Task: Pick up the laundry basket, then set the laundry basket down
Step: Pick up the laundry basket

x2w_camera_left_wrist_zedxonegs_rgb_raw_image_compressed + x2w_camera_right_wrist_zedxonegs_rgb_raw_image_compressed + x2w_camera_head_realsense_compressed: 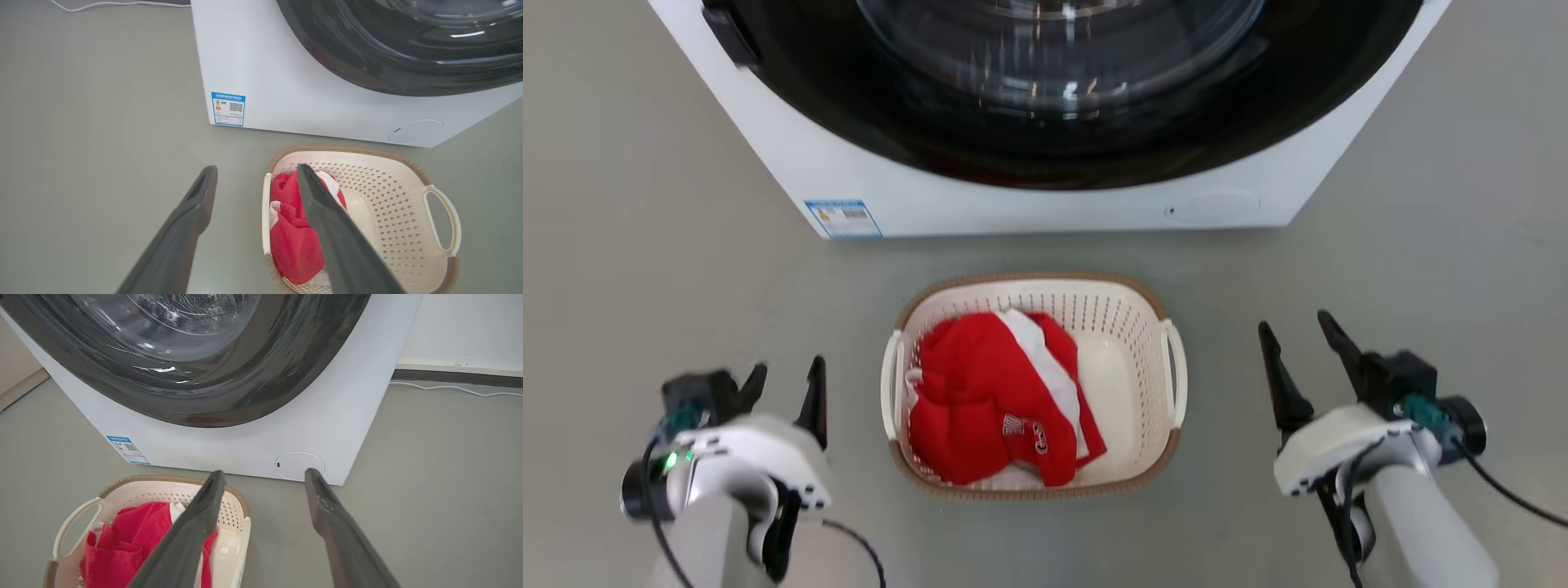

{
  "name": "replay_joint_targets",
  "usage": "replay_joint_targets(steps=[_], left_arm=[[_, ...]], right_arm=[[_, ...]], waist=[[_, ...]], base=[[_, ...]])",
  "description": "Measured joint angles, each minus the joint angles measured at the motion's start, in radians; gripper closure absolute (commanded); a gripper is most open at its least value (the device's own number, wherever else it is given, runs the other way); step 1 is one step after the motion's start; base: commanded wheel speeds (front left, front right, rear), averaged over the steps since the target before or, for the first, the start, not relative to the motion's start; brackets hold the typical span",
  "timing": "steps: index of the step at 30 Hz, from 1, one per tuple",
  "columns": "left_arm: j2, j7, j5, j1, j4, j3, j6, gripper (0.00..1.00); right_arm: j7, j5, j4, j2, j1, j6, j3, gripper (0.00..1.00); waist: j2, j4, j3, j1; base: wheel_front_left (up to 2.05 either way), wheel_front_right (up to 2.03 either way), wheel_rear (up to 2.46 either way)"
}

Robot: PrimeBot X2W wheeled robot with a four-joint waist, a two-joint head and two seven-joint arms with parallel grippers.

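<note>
Basket [1131,327] sits on floor [645,245] just in front of washer [1013,204], narrow gap between. Red-and-white garment [980,392] heaped in its L half, R half bare. Long axis runs L-R, parallel w/ washer front, 1 handle each end. L gripper [789,367] and R gripper [1294,321] flank it, clear of handles, fingers spread wide, holding nothing. Open floor both sides.

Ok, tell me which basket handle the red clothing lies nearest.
The laundry basket's left handle: red clothing is heaped beside it, while the right handle borders bare basket bottom.
</note>
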Motion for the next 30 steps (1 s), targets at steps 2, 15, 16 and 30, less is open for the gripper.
replay_joint_targets(steps=[2, 15, 16, 30], left_arm=[[0.002, 0.0, -0.001, -0.05, 0.044, -0.016, -0.002, 0.0], [-0.022, -0.011, -0.011, -0.329, 0.33, -0.091, -0.014, 0.0], [-0.024, -0.02, -0.012, -0.345, 0.345, -0.092, -0.017, 0.0], [-0.049, -0.09, -0.037, -0.522, 0.484, -0.165, -0.018, 0.0]], right_arm=[[0.0, -0.008, 0.048, -0.002, -0.044, 0.0, -0.001, 0.0], [0.0, -0.038, 0.234, -0.006, -0.264, 0.0, 0.001, 0.0], [0.0, -0.037, 0.238, -0.007, -0.273, 0.0, 0.002, 0.0], [0.0, -0.006, 0.269, -0.011, -0.326, 0.0, 0.029, 0.0]], waist=[[0.0, 0.002, 0.031, 0.0], [0.0, 0.023, 0.242, -0.0001], [0.0, 0.025, 0.257, 0.0], [0.0, 0.055, 0.421, 0.0001]], base=[[0.0, 0.0, 0.0], [0.0, 0.0, 0.0], [0.0, 0.0, 0.0], [0.0, 0.0, 0.0]])
